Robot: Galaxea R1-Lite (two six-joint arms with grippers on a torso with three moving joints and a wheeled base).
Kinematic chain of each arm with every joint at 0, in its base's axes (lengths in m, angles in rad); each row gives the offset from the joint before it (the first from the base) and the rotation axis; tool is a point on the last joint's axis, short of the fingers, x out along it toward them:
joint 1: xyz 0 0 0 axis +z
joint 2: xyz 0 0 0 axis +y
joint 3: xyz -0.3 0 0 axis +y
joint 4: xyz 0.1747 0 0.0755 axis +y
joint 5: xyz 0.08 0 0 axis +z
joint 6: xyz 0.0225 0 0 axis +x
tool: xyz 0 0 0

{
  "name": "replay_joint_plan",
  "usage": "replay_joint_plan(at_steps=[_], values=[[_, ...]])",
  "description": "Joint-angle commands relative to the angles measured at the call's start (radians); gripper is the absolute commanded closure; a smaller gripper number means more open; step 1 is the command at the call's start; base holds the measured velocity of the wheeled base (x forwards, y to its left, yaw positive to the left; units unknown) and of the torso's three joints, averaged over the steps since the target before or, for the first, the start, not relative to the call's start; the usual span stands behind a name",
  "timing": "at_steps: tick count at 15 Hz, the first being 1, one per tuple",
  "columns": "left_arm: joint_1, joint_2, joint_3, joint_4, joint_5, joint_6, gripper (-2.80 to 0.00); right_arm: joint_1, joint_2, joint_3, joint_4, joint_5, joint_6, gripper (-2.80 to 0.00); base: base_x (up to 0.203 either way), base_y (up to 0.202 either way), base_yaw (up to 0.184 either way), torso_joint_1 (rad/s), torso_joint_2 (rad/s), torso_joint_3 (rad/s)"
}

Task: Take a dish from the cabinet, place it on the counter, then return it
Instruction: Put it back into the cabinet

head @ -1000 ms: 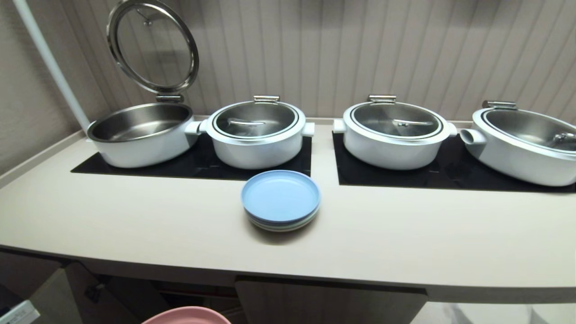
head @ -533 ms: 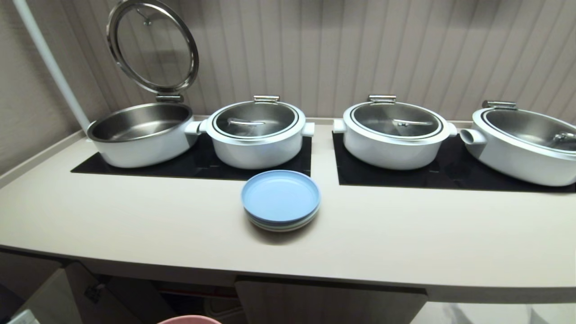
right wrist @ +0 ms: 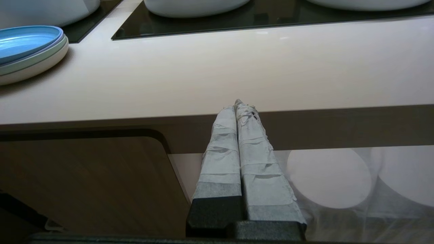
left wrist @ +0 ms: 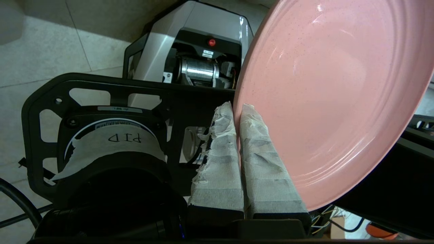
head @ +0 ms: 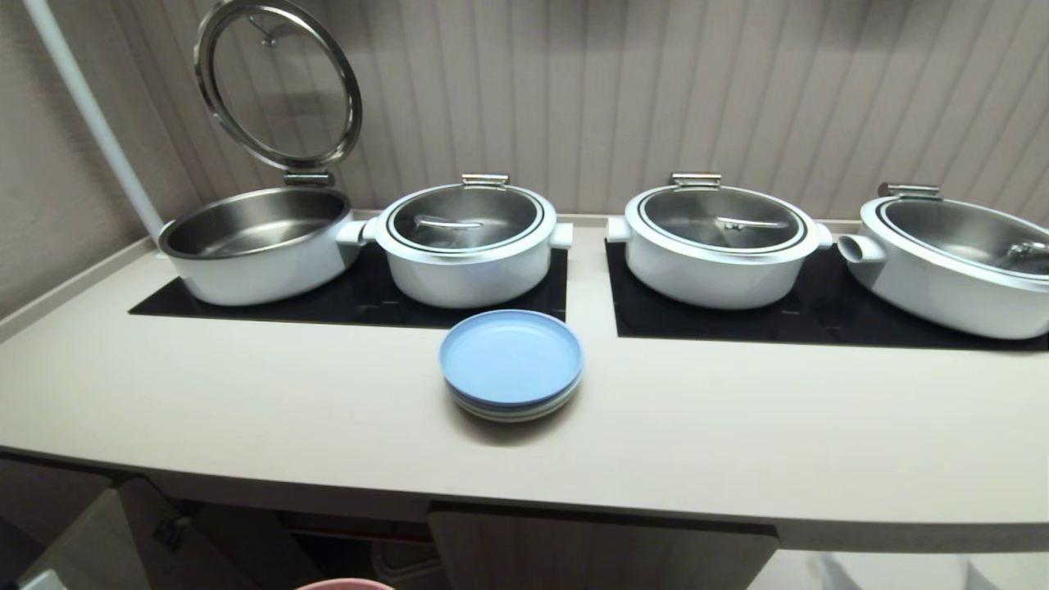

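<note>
Here my left gripper (left wrist: 237,108) is pinching the pink dish's (left wrist: 332,95) rim below the counter's (head: 246,410) front edge. My right gripper (right wrist: 239,105) is sitting closed, empty, facing that edge under fluted walls.

A fluted beige wall (head: 656,98) rises behind the counter; pale tiled floor (left wrist: 40,54) lies below my fingers.

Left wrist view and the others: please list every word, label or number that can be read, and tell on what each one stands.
"PID": handwritten on a strip of white tape stuck on a round black part of the robot, seen upside down.
Small white label under the red button on the grey housing: too small to read.
Narrow sticker above the tape: too blurred to read.
Head view and right wrist view: no text.
</note>
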Motion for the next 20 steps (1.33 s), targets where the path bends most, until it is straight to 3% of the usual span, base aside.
replay_joint_plan(at_steps=[1, 20], values=[[-0.011, -0.015, 0.005, 0.008, -0.002, -0.002, 0.00, 0.000, 0.000, -0.001, -0.001, 0.000, 0.000, 0.00, 0.000, 0.000, 0.000, 0.000, 0.00, 0.000], [-0.028, -0.011, 0.016, -0.006, -0.005, -0.005, 0.00, 0.000, 0.000, 0.000, -0.001, 0.000, 0.000, 0.00, 0.000, 0.000, 0.000, 0.000, 0.00, 0.000]])
